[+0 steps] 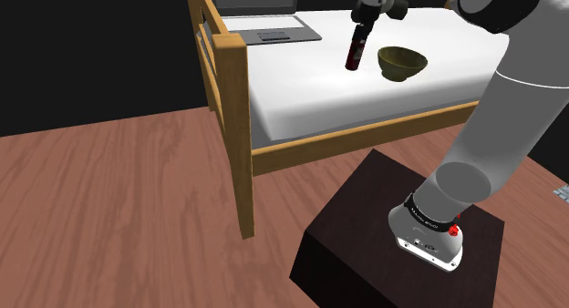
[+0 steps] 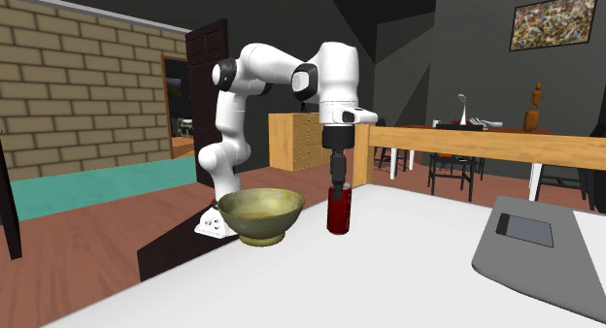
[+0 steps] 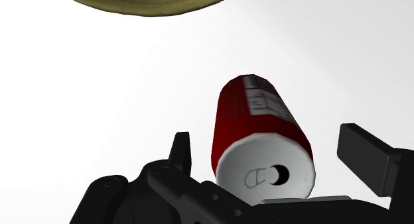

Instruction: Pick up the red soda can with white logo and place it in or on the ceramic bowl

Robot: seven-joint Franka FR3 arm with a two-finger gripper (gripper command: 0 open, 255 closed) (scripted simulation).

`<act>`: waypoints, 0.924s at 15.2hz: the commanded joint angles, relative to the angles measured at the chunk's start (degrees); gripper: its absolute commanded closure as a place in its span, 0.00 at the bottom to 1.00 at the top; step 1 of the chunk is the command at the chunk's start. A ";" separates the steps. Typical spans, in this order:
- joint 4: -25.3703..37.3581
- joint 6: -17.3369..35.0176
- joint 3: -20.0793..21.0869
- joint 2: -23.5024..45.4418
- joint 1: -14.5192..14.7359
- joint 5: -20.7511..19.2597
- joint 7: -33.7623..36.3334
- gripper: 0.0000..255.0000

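Gripper fingers apart, red soda can between them, a gap on each side in the wrist view, no contact. The can has a grey-white top with a pull tab; the white label panel on its side has print too small to read. It stands on the white bed, directly under the gripper. Olive-green bowl sits on the bed near the can, not touching, on the shoulder view's right. Grey laptop lies on the bed, well apart from the can. The bed frame is light wood. Reddish wood floor. Dark box stand. Brick wall and framed painting in the room.
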 commanded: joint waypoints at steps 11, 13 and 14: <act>-0.66 0.62 0.00 -0.08 0.01 -0.01 -0.03 1.00; -0.65 0.60 0.01 -0.09 0.04 -0.02 0.01 1.00; -0.60 0.57 0.02 -0.07 0.04 -0.02 0.02 1.00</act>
